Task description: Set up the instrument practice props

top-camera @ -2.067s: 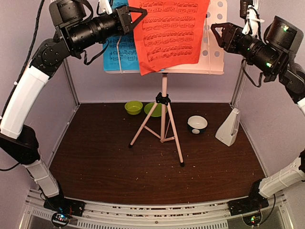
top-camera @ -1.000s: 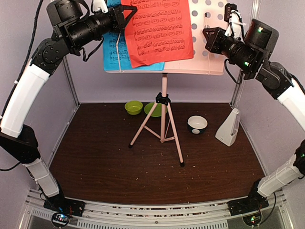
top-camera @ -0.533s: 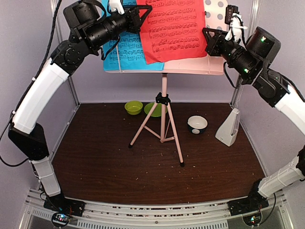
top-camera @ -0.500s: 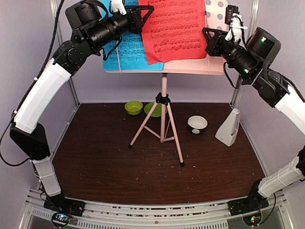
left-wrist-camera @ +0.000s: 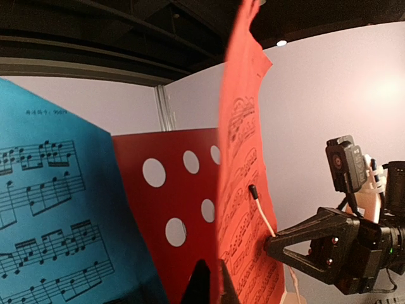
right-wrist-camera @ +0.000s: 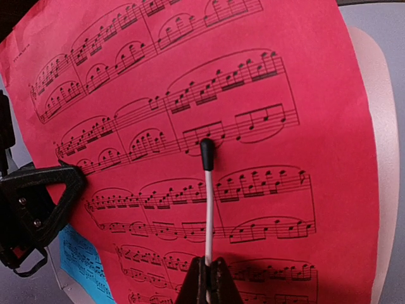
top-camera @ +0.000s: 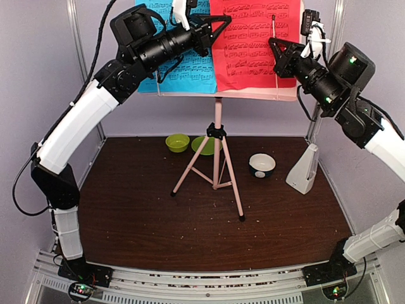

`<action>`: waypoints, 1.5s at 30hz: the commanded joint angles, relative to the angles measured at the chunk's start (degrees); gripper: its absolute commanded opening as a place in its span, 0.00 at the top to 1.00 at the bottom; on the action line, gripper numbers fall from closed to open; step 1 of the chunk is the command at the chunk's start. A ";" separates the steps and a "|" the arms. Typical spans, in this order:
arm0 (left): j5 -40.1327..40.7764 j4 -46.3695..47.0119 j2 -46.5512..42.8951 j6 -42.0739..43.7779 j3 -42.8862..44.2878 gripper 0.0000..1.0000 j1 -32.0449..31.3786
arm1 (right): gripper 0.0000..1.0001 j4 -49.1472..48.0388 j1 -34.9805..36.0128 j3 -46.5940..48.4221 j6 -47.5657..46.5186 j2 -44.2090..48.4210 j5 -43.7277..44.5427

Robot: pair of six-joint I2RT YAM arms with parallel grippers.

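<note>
The pale pink music stand (top-camera: pixel 217 158) stands mid-table, its desk ledge (top-camera: pixel 253 94) up high. The blue music sheet (top-camera: pixel 186 68) rests on the desk's left half. My left gripper (top-camera: pixel 218 25) is shut on the left edge of the red music sheet (top-camera: pixel 253 44) and holds it over the desk's right half. In the left wrist view the red sheet (left-wrist-camera: pixel 243 158) stands off the hole-dotted desk (left-wrist-camera: pixel 158 209). My right gripper (right-wrist-camera: pixel 207 278) is shut on the stand's white page-holder wire (right-wrist-camera: pixel 207 190), which lies in front of the red sheet (right-wrist-camera: pixel 190 95). The white metronome (top-camera: pixel 304 168) stands at the right.
A lime green bowl (top-camera: pixel 177 142) and plate (top-camera: pixel 202 145) lie behind the tripod. A small white bowl (top-camera: pixel 262 164) sits right of the tripod legs. Frame posts and walls close in on both sides.
My left gripper has carried the red sheet to the right across the desk, uncovering more of the blue sheet. My right gripper stayed by the desk's right side, and the wire now crosses the red sheet.
</note>
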State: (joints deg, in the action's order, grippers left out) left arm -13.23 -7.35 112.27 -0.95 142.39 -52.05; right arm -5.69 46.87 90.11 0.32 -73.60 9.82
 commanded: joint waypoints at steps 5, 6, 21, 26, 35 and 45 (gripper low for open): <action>-8.46 3.78 1.64 4.84 2.98 1.00 0.55 | 1.00 -1.27 0.04 -2.37 0.31 1.17 -3.09; -8.55 3.38 1.64 5.33 2.98 1.00 0.53 | 1.00 -1.33 0.03 -2.39 0.44 1.18 -3.18; -8.40 -2.47 -0.54 8.93 3.43 1.00 1.46 | 1.00 -2.01 0.00 -3.33 1.18 1.14 -4.30; -8.25 -1.87 -0.58 8.15 2.19 1.00 1.52 | 1.00 -2.68 -0.02 -4.05 1.18 1.35 -4.46; -6.94 -0.74 -0.67 7.30 1.93 0.77 1.52 | 1.00 -2.74 -0.03 -4.15 1.16 1.44 -4.30; -5.81 -0.56 -1.61 7.01 0.68 0.69 1.52 | 0.99 -2.63 0.02 -4.37 1.82 1.35 -2.89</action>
State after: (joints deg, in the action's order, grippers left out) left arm -20.14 -10.46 113.23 6.50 144.03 -50.83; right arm -9.72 46.87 86.94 0.82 -72.53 7.46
